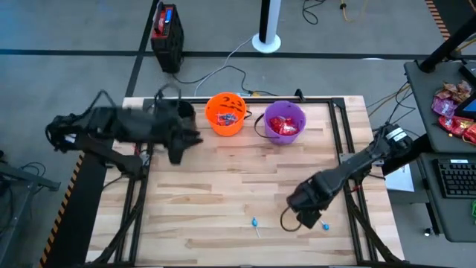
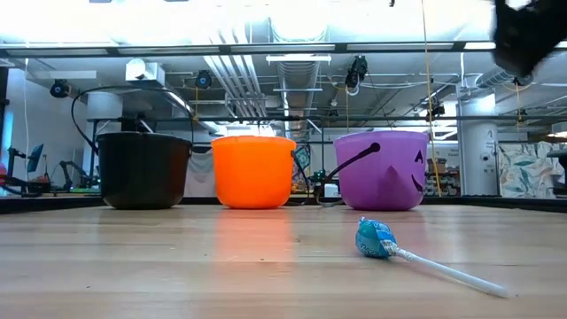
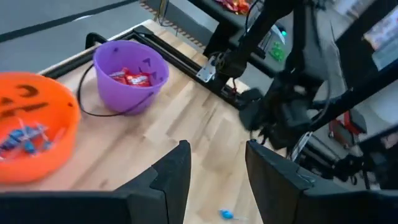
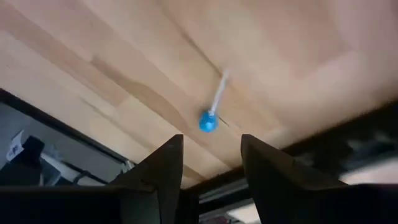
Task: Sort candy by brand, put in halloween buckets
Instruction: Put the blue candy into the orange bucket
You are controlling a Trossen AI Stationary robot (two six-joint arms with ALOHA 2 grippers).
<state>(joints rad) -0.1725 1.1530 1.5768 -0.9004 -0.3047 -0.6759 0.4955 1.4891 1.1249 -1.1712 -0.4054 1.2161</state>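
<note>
Your table (image 1: 223,186) was a pale butcher-block top of glued wood strips in a black frame, standing on a grey floor crossed by dark tape lines. Take the orange bucket (image 1: 225,113) as your landmark, at the far edge. Just beside it toward the right arm sat the purple bucket (image 1: 284,121), with red packets (image 3: 132,78) inside; on its other side stood the black bucket (image 2: 143,168), mostly hidden from above by the left arm. Blue twist-wrapped pieces (image 3: 21,138) lay in the orange bucket.

Your left gripper (image 3: 216,171) hovered beside the orange bucket, over the black one, fingers parted and empty. Well away from the orange bucket, near the front edge, your right gripper (image 4: 210,163) hung above the wood, fingers apart and holding nothing, with one blue lollipop (image 4: 209,116) lying on the wood beyond its tips. A second blue lollipop (image 1: 254,223) lay on the bare boards, also near the front.

Beyond the buckets you had a workshop: exposed ceiling pipes (image 2: 257,75), strip lights, a black case (image 1: 166,36) on the floor, and a side desk with a keyboard (image 1: 455,177).
</note>
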